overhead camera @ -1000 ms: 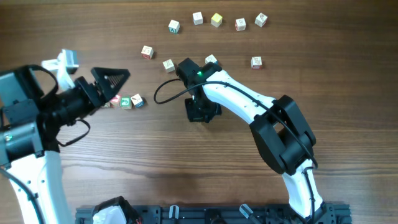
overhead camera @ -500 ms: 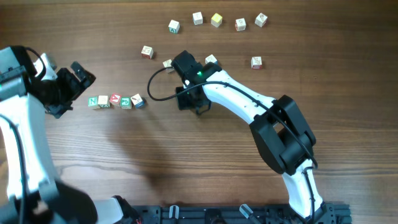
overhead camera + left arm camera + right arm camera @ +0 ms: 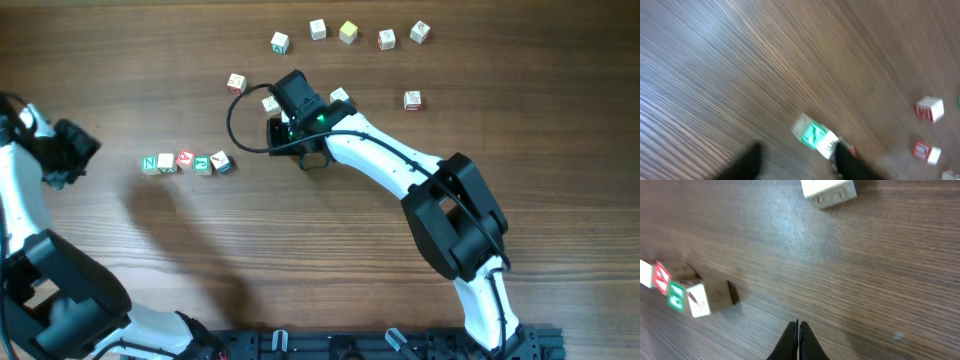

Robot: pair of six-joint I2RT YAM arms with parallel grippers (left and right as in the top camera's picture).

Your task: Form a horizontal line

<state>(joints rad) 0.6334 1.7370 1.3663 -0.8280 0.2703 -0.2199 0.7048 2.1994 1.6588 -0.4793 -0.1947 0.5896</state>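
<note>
Leftward has gone the left gripper, now at nine o'clock of the horizontal line; the right gripper sits at its three o'clock. From the left wrist, fingers stand apart, the green N cube just beyond them. From the right wrist, fingers are pressed together over bare table.

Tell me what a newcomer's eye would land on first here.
The white right arm stretching across the middle of the table, jaws shut, grabs attention first. Left of it lies a short row of letter cubes, a green N at its left end. Loose cubes dot the far edge.
</note>
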